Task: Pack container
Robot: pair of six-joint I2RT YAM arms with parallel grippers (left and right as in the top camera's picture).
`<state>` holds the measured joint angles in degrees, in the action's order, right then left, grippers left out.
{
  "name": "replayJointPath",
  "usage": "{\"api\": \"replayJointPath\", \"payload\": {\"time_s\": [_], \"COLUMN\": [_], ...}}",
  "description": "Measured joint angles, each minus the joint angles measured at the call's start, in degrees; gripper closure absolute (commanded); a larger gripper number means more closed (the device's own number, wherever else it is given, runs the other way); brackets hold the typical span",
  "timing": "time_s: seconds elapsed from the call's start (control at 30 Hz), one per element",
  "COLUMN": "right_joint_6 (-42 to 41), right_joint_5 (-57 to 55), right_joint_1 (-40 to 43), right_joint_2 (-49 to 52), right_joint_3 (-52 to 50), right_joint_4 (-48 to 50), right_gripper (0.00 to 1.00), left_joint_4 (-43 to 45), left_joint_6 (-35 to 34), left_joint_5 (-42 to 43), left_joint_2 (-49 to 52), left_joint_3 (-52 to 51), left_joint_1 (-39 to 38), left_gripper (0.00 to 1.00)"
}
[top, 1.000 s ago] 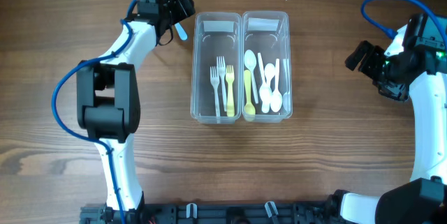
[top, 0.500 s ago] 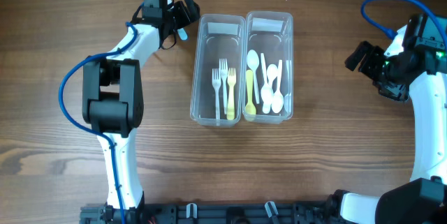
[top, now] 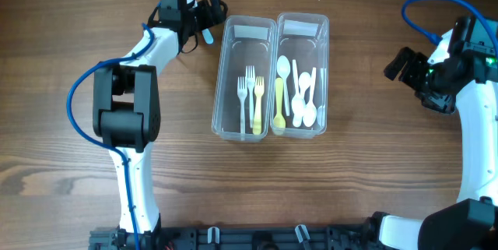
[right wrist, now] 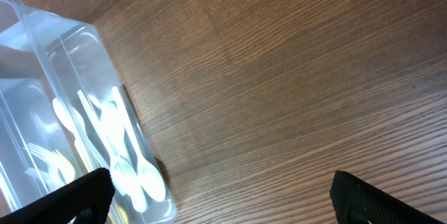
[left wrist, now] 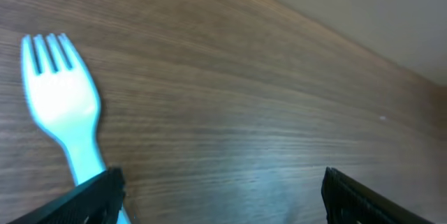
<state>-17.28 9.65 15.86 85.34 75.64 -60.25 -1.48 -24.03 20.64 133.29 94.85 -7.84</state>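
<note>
Two clear plastic containers stand side by side mid-table. The left one (top: 232,79) holds three forks, white and yellow. The right one (top: 322,63) holds several white spoons and a yellow one; it also shows in the right wrist view (right wrist: 77,56). A light blue fork (top: 208,37) lies just left of the left container's far corner. In the left wrist view the blue fork (left wrist: 63,112) lies flat on the wood, its handle against one finger. My left gripper (left wrist: 220,196) is open around bare table. My right gripper (right wrist: 223,196) is open and empty, far right of the containers.
The wooden table (top: 366,172) carries only the containers and the fork. A blue cable (top: 424,12) loops above the right arm. The left arm's blue cable (top: 74,102) hangs along its side.
My left gripper has moved right toward the left container, and the blue fork moved with it. The containers' far ends shifted slightly right. The right arm has not moved.
</note>
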Motion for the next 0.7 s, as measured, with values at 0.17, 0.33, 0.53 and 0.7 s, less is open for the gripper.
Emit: {"api": "replayJointPath", "payload": {"time_s": [0.17,0.33,0.53,0.7], "right_joint_6": [0.0,0.0,0.0,0.0], "right_joint_5": [0.0,0.0,0.0,0.0], "right_joint_1": [0.0,0.0,0.0,0.0], "right_joint_2": [0.0,0.0,0.0,0.0], "right_joint_3": [0.0,0.0,0.0,0.0], "right_joint_4": [0.0,0.0,-0.3,-0.7], "right_gripper": [0.00,0.00,0.00,0.00], "left_joint_4": [1.6,4.8,4.2,4.2], "left_joint_6": [0.0,0.0,0.2,0.2], "left_joint_5": [1.0,1.2,-0.2,-0.7], "left_joint_2": [0.0,0.0,0.0,1.0], "left_joint_3": [0.0,0.0,0.0,0.0], "left_joint_1": [0.0,0.0,0.0,-0.3], "left_gripper": [0.05,0.03,0.03,0.03]}}
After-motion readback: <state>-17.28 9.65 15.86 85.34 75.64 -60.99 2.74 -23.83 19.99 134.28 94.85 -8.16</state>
